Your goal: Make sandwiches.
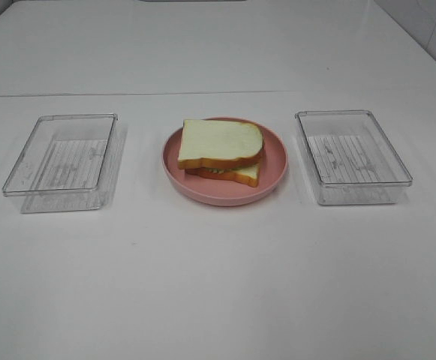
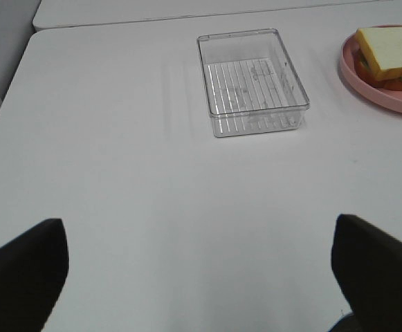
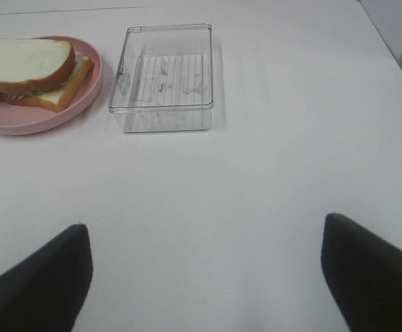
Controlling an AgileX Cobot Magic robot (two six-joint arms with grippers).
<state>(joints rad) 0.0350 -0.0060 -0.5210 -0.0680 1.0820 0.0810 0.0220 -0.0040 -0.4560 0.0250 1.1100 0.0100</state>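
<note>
On white table: sandwich on pink plate; left claw, right claw wide, empty.

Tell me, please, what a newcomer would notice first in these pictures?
First the sandwich stacked on the pink plate at the table's centre. Next, two clear trays flank it, one on the left and one on the right; both look empty.

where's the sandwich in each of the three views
Exterior high: the sandwich lies mid-frame on the pink plate, between two clear trays.
Left wrist: it sits at the picture's upper right edge, partly cut off.
Right wrist: it sits at the upper left.
Shared landmark: the pink plate beneath it shows in all three views.
</note>
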